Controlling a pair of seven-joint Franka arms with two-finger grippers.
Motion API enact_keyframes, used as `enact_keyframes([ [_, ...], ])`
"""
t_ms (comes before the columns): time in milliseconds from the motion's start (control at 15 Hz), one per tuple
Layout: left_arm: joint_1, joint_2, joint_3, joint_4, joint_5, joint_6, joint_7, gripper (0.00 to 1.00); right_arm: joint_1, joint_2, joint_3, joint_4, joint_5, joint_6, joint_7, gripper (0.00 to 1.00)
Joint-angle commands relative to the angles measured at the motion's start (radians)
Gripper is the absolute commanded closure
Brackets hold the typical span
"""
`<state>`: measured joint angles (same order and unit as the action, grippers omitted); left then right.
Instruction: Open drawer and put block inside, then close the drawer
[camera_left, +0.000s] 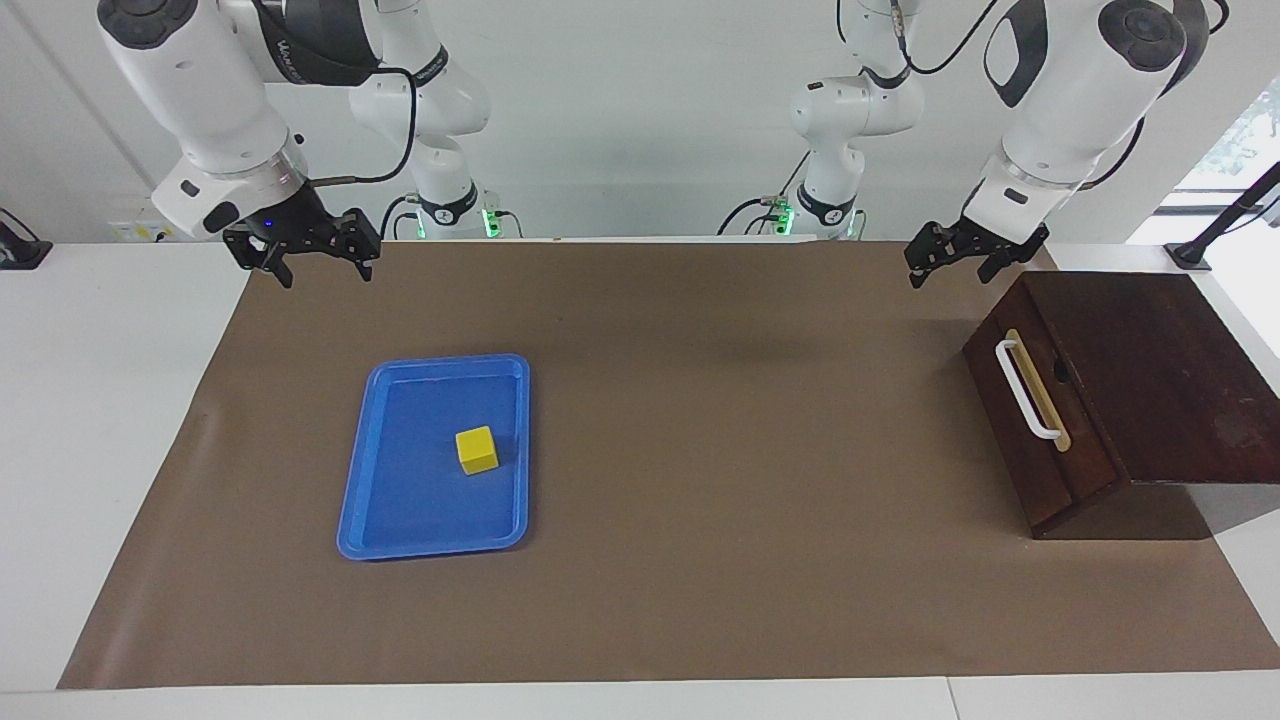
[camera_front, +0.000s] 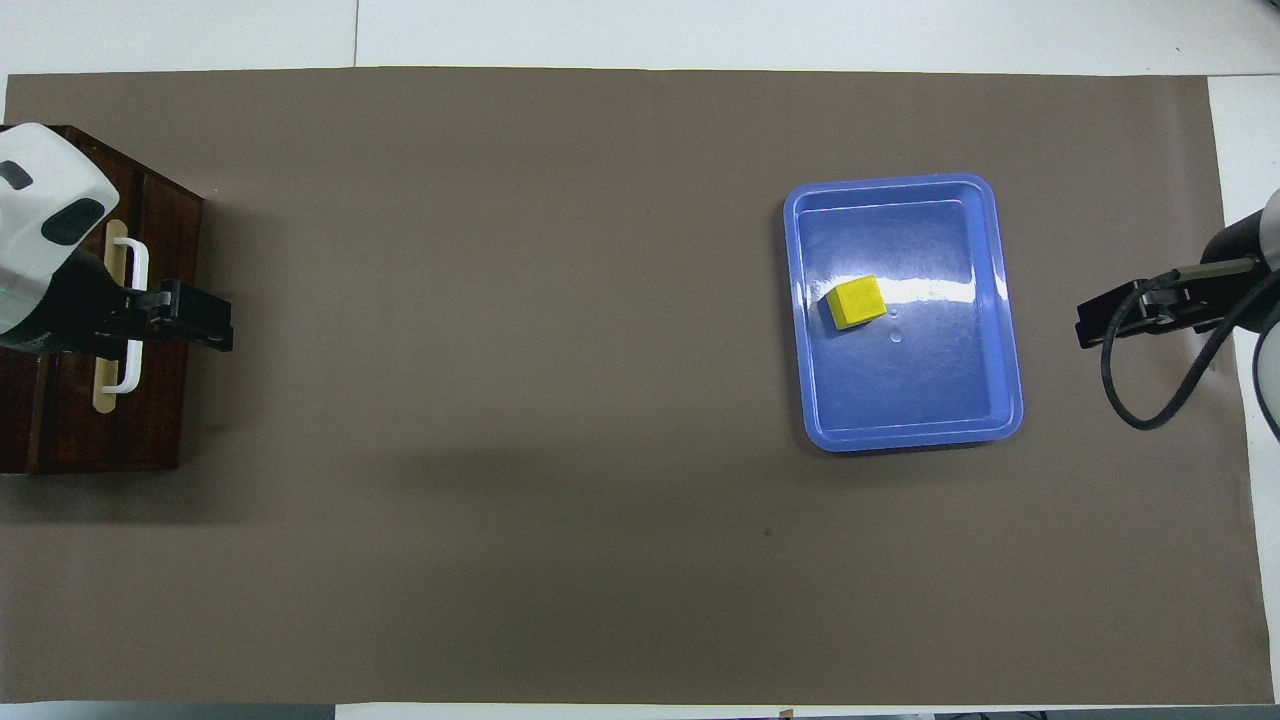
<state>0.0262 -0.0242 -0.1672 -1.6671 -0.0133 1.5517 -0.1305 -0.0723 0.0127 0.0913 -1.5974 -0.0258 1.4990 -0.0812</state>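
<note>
The block (camera_left: 477, 450) (camera_front: 855, 302), a small yellow cube, lies in a flat blue tray (camera_left: 360, 480) (camera_front: 905, 435) toward the right arm's end of the table. The drawer (camera_left: 1040, 440) (camera_front: 160, 410) sits shut in a dark wooden box (camera_left: 1150, 370) at the left arm's end, its white bar handle (camera_left: 1027, 390) (camera_front: 135, 270) facing the middle of the table. My left gripper (camera_left: 950, 275) (camera_front: 220, 325) hangs open and empty in the air near the drawer's handle. Over the mat's edge, clear of the tray, my right gripper (camera_left: 327, 278) (camera_front: 1085, 325) hangs open and empty.
A brown mat (camera_left: 700, 420) covers most of the white table. The box top is flat and overhangs the mat's edge. A black cable (camera_front: 1150, 400) loops below the right wrist.
</note>
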Motion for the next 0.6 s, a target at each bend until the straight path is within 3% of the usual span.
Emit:
enact_keyframes([
  [0, 0.001, -0.020, 0.005, -0.022, -0.013, 0.019, 0.017, 0.00, -0.015, -0.008, 0.005, -0.004, 0.000, 0.009, -0.028, 0.00],
  [267, 0.000, -0.023, 0.005, -0.042, -0.010, 0.060, 0.017, 0.00, -0.007, -0.008, 0.005, -0.004, -0.005, 0.032, -0.032, 0.00],
  [533, -0.006, -0.025, -0.003, -0.166, 0.107, 0.238, 0.066, 0.00, -0.007, -0.011, 0.005, -0.009, 0.000, 0.018, -0.023, 0.00],
])
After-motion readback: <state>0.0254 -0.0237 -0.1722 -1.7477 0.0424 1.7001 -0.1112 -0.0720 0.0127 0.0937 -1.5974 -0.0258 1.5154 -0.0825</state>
